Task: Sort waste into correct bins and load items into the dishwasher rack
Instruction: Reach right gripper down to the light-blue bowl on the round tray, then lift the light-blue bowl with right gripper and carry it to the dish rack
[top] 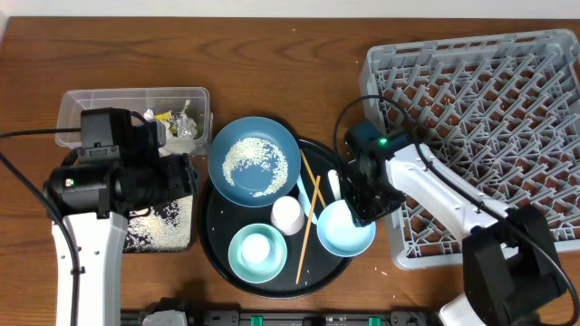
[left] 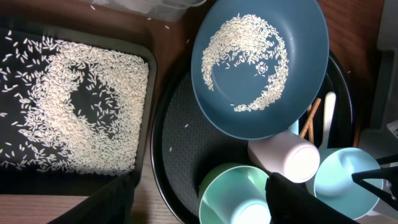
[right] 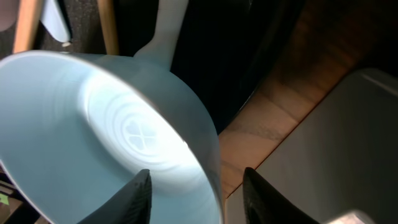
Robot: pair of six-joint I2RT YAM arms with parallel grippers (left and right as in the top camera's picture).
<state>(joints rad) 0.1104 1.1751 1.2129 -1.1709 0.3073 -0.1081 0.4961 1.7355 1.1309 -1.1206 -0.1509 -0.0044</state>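
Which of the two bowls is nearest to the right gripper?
The light blue bowl; the right gripper straddles its rim. The teal bowl sits farther left.

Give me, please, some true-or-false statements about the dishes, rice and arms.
1. The dark-blue plate carries rice. True.
2. The dishwasher rack holds a bowl. False: no dish shows in it.
3. The right gripper has open jaws astride the rim of the light blue bowl. True.
4. The shallow black tray is free of rice. False: grains lie across it.
5. The left gripper grips the plate. False: its jaws are open, empty.
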